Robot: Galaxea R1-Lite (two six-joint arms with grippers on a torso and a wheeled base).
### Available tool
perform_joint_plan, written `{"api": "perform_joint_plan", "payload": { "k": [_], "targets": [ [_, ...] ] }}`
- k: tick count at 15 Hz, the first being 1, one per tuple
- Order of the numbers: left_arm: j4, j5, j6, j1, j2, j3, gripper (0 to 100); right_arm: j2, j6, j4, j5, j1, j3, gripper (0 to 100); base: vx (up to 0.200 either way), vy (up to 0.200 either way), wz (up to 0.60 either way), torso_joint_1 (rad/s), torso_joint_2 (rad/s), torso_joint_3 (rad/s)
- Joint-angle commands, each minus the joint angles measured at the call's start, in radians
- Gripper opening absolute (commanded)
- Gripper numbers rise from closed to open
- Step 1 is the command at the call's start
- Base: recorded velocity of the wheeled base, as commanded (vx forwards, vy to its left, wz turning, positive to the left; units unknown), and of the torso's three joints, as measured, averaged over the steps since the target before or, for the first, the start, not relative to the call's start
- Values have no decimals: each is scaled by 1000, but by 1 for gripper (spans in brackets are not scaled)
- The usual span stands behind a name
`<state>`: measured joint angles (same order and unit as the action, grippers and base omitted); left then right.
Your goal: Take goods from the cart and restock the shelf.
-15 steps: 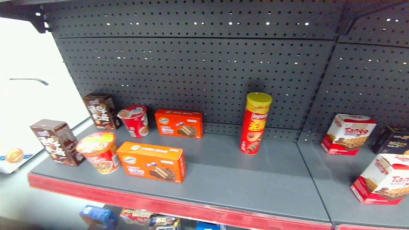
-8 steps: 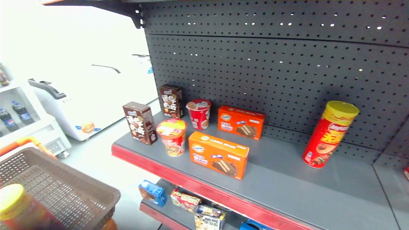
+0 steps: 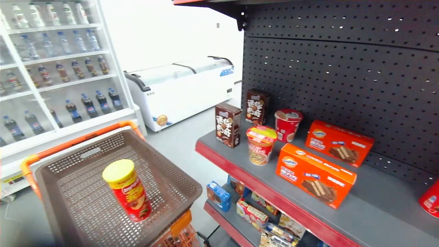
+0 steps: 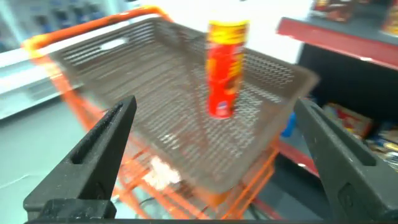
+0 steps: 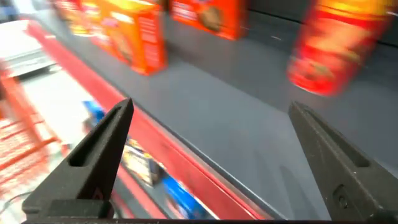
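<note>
**Clerk:** Where's the thing you're after?

**Me:** The chip can [image 3: 127,190] stands upright on the floor of the basket [image 3: 75,192] atop the cart [image 3: 180,221]. It is about midway between the side walls and nearer the edge on my side than the handle edge.

**Clerk:** And your pincers?

**Me:** My left pincer [image 4: 214,109] has its fingers wide apart and empty, pointed at the basket with the can well ahead of it. My right pincer [image 5: 211,107] is likewise apart and empty, hanging over the front edge of the shelf [image 3: 377,206].

**Clerk:** What worries you?

**Me:** The can is tall and narrow, with nothing to lean on. If one finger meets it before the other, I'd expect it to topple and roll across the mesh. So I want it centred between the fingers before I close.

**Clerk:** Anything else?

**Me:** The basket walls rise around it. Coming in low, a finger could catch the rim, and a shove might roll the cart away. The can's round wall looks slick, so a weak or high hold could let it slide.

**Clerk:** And at the shelf?

**Me:** A second can [image 3: 430,202] stands farther right, back from the front edge, and an orange box [image 3: 315,175] sits near that edge. The bare stretch between them seems the place. Swinging wide could knock either one over.
</note>
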<state>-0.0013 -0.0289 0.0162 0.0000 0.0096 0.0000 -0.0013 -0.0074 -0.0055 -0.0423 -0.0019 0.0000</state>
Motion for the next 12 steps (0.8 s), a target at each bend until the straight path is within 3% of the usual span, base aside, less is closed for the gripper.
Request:
{"api": "perform_joint_plan", "payload": {
  "k": [1,4,6,7,10,12],
  "targets": [
    [0,-2,1,0,1,0,100,1,0,-1,-1,0,0,100,0,0,600,2,-2,2],
    [-6,-26,-12,0,0,0,100,1,1,-2,1,0,0,100,0,0,0,0,0,0],
    [30,-48,-134,-6,17,-103,100,1,1,-2,1,0,0,100,0,0,0,0,0,0],
    [129,-46,-151,-25,115,-233,100,1,1,-2,1,0,0,100,0,0,0,0,0,0],
    [251,-46,-142,-29,380,-446,100,1,1,-2,1,0,0,100,0,0,0,0,0,0],
    [251,-42,-130,-29,504,-491,100,1,3,-2,1,0,0,100,0,0,0,0,0,0]
  ]
}}
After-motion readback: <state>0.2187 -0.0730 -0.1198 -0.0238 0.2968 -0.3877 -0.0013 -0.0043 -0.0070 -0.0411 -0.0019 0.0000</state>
